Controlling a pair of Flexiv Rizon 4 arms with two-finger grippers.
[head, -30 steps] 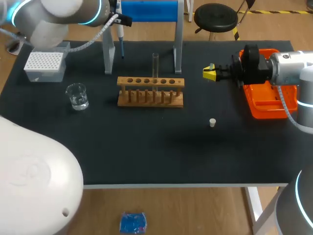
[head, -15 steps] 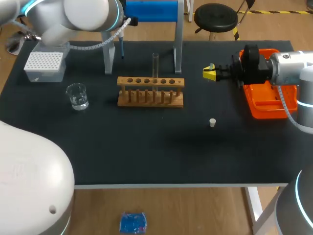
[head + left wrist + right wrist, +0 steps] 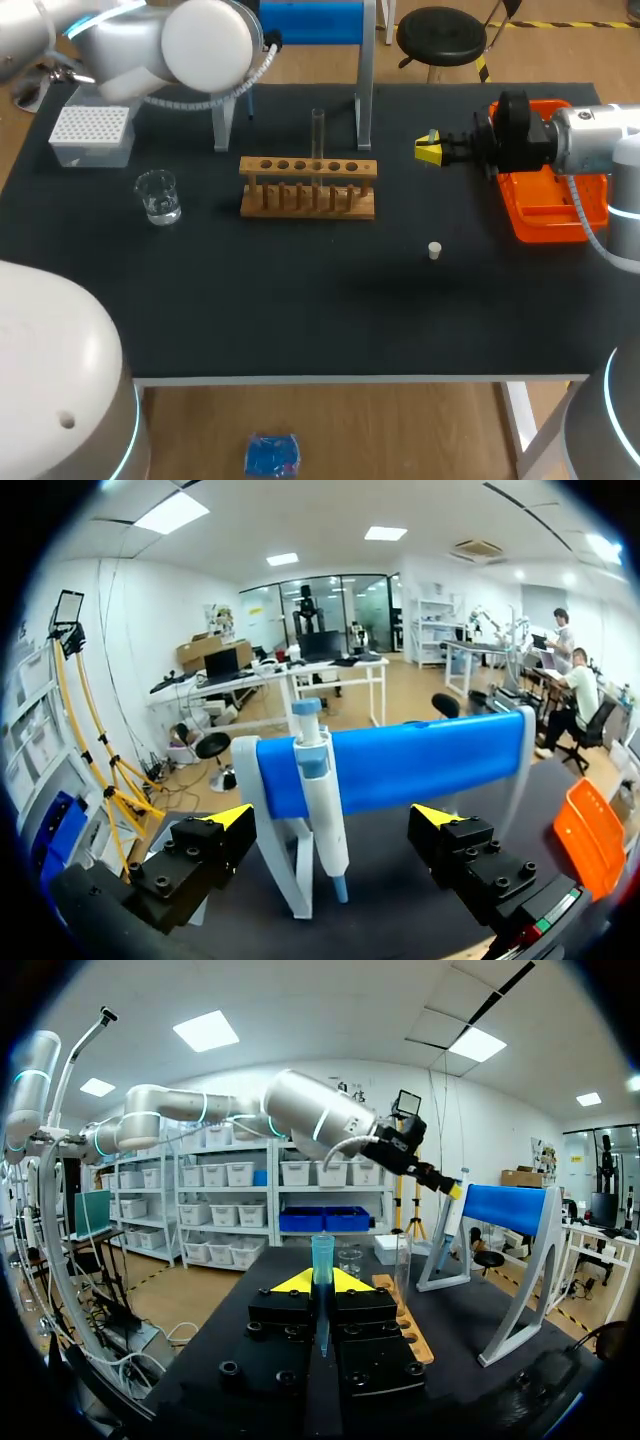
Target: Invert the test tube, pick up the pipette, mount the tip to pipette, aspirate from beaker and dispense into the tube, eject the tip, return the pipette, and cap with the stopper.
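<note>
Pipette (image 3: 320, 800) hangs on its blue stand (image 3: 400, 765), ahead of the wide-open, empty fingers of my left gripper (image 3: 335, 815), handy to grasp. My right gripper (image 3: 320, 1282) pinches a pipette tip (image 3: 322, 1258) upright for mounting. Overhead, upper middle: test tube (image 3: 318, 130) upright in the wooden rack (image 3: 308, 192).

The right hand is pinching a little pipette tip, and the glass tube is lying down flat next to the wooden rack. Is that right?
Not quite. The right gripper is pinching a pipette tip, but the test tube is not lying down. It stands upright in one of the holes of the wooden rack. The head view shows this.
</note>
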